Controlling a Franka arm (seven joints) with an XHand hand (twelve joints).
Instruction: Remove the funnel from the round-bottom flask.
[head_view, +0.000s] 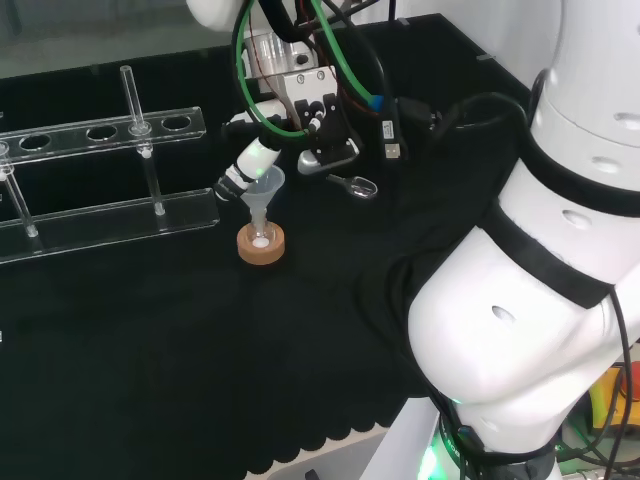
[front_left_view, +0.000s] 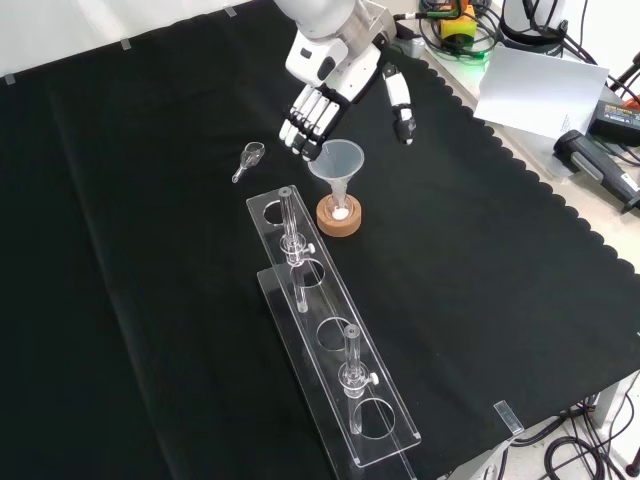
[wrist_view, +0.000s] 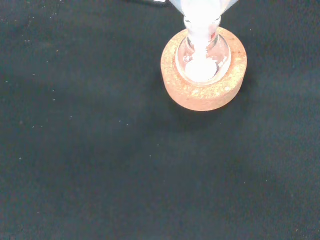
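my hand (front_left_view: 330, 95) spread wide just above the funnel (front_left_view: 337, 163), funnel sitting in the flask (wrist_view: 204, 56) on its cork ring (front_left_view: 338, 217), fingertips maybe touching the rim

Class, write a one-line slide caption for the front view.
The hand reaches the funnel seated in a flask on a cork ring.

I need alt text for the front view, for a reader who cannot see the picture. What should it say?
A black and white robot hand reaches down with straight fingers to the rim of a clear funnel that sits in a small flask on a cork ring, on black cloth. A clear rack with round holes lies in front, and a small glass scoop lies to the funnel's left.
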